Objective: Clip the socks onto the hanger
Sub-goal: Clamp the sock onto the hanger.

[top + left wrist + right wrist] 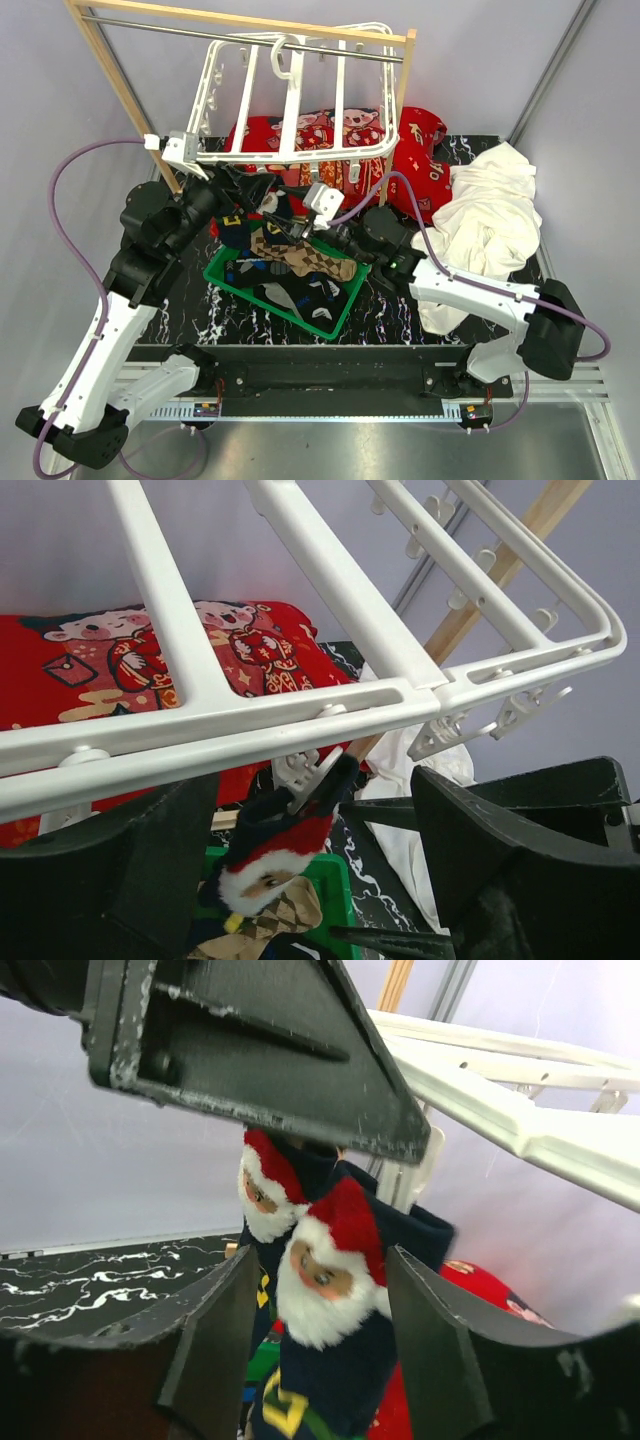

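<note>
The white hanger point(300, 95) hangs by its hook from a metal rod; its slats fill the top of the left wrist view point(330, 705). A clip point(300, 770) on its front bar holds a navy sock with a Santa face point(275, 855). In the right wrist view two such Santa socks point(335, 1290) point(262, 1190) hang side by side. My right gripper point(325, 1350) is open around the nearer one, with a gap on the left side only. My left gripper point(315, 870) is open just under the front bar, empty. A brown argyle sock point(315, 258) lies with others in the green basket point(330, 322).
The wooden rack point(120, 90) with its rod point(200, 28) stands at the back left. A red printed cloth point(420, 150) lies behind the hanger and a big white cloth point(490, 220) at the right. A dark gripper part point(250, 1050) crosses the top of the right wrist view.
</note>
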`<control>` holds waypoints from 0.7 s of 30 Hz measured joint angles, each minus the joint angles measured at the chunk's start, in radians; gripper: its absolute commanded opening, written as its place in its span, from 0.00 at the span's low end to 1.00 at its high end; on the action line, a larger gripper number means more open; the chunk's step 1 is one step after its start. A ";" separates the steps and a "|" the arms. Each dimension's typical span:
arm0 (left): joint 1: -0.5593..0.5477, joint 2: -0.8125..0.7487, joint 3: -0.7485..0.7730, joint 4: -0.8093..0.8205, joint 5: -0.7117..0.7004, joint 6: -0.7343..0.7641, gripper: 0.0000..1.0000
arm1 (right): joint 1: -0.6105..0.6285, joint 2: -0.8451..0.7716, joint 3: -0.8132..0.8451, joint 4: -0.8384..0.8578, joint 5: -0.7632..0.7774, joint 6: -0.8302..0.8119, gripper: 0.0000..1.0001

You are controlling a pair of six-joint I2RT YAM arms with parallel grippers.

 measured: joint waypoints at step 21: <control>0.000 -0.001 0.002 -0.010 -0.059 0.035 0.89 | -0.005 -0.248 -0.220 -0.054 0.242 -0.009 0.71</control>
